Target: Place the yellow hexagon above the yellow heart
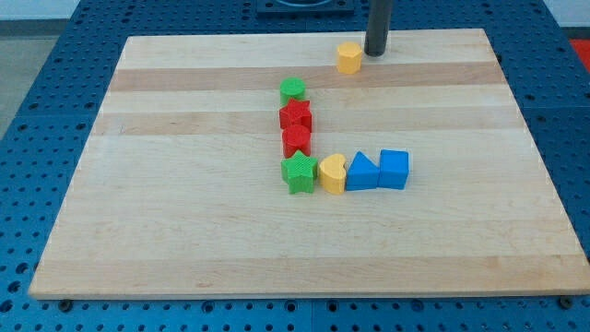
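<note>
The yellow hexagon (348, 57) sits near the view's top edge of the wooden board (184, 231), right of centre. My tip (374, 52) stands just to the hexagon's right, close to it or touching it. The yellow heart (332, 173) lies near the board's middle, well below the hexagon, in a row between a green star (299, 172) on its left and a blue triangle (361, 172) on its right.
A blue cube (394, 170) ends the row at the right. Above the green star stands a column: a red block (296, 141), a red star (296, 116) and a green block (292, 90) at the top. Blue pegboard surrounds the board.
</note>
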